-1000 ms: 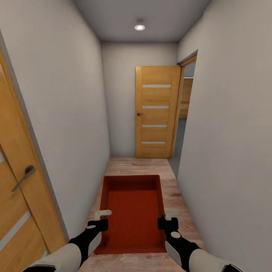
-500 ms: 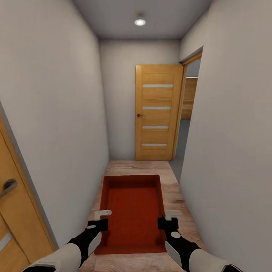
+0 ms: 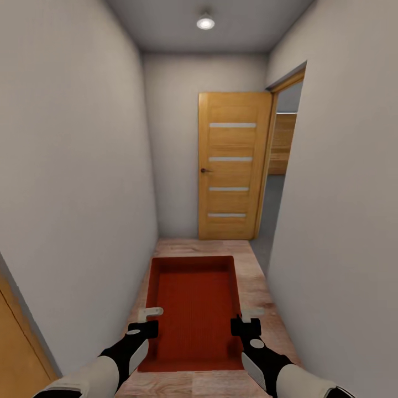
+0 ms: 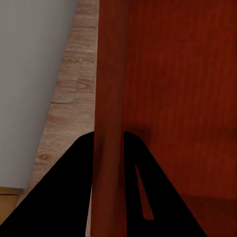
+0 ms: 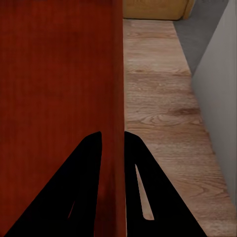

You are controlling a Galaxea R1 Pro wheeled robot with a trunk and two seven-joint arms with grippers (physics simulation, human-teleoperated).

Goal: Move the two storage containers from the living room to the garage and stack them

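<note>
One orange-red storage container (image 3: 194, 309) with ribbed walls hangs in front of me above the light wood plank floor (image 3: 260, 298), open side up and empty. My left gripper (image 3: 145, 326) is shut on its left wall, and my right gripper (image 3: 246, 325) is shut on its right wall. In the left wrist view the left gripper (image 4: 109, 136) straddles the container's rim (image 4: 111, 89). In the right wrist view the right gripper (image 5: 113, 133) pinches the container's wall (image 5: 59, 98) the same way. The garage's grey floor (image 3: 272, 215) shows through an opening ahead on the right.
I am in a narrow corridor between a white left wall (image 3: 72, 193) and a white right wall (image 3: 342, 221). A light-wood door (image 3: 232, 166) with four frosted strips stands open at the far end. Another wooden door's edge (image 3: 16, 342) is at my lower left.
The whole view has advanced down the corridor: the left door with its handle has slid almost out of sight and the far door looks larger. The container and both grippers hold the same pose.
</note>
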